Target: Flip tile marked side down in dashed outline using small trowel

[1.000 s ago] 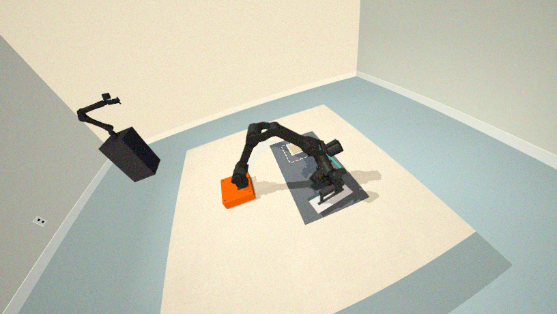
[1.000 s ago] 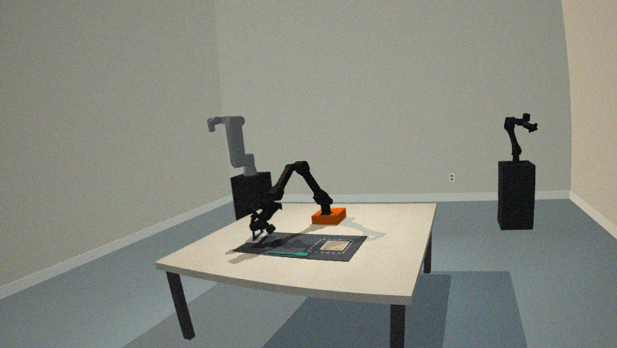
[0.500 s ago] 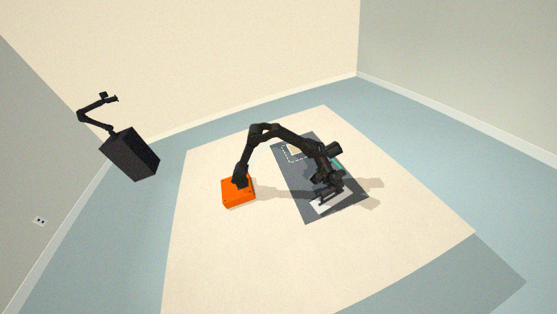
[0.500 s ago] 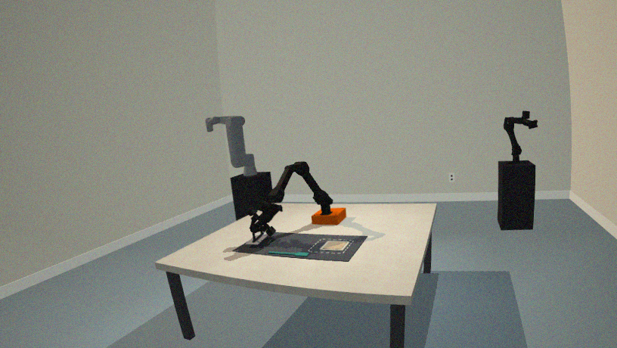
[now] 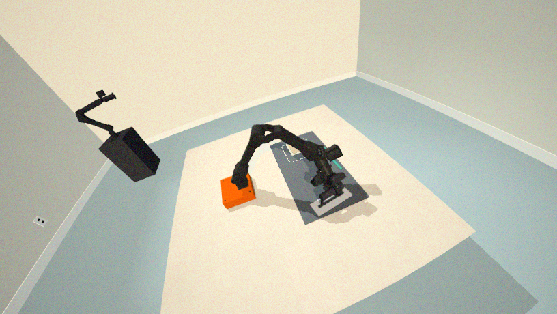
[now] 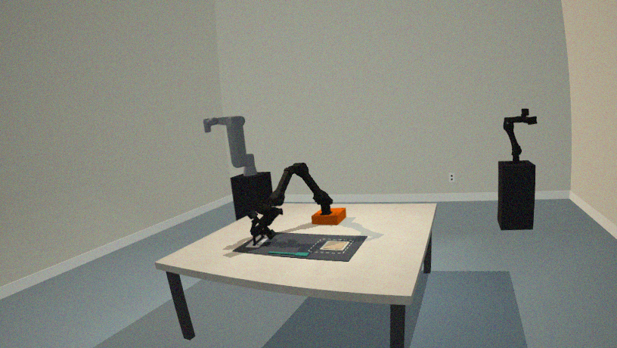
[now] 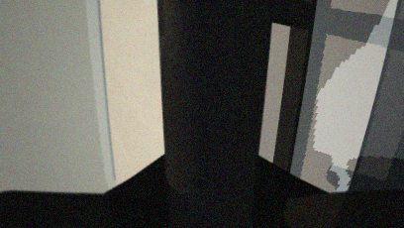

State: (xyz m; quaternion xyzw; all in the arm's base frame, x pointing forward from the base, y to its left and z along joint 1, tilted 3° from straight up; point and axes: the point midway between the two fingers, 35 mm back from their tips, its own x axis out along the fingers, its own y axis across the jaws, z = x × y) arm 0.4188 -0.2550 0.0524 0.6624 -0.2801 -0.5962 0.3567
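Note:
My gripper (image 5: pixel 332 193) (image 6: pixel 261 237) (image 7: pixel 209 154) is shut on the black handle of the trowel. The trowel's flat light-grey blade (image 5: pixel 320 209) (image 7: pixel 347 99) is low at one end of the dark mat (image 5: pixel 287 177) (image 6: pixel 358 244); I cannot tell whether it touches the mat. In the wrist view the handle (image 7: pixel 208 74) fills the middle. The beige tile (image 5: pixel 293 149) (image 6: pixel 336 245) lies flat inside the dashed outline at the mat's other end, partly behind the arm in the top view. I cannot tell whether its marked side faces down.
A thin teal strip (image 5: pixel 337 164) (image 6: pixel 287 253) lies along one long side of the mat, between trowel and tile. The orange arm base (image 5: pixel 238 192) (image 6: pixel 329 216) stands on the table beside the mat. Other arms stand on black pedestals (image 5: pixel 130 155) (image 6: pixel 516 197) away from the table.

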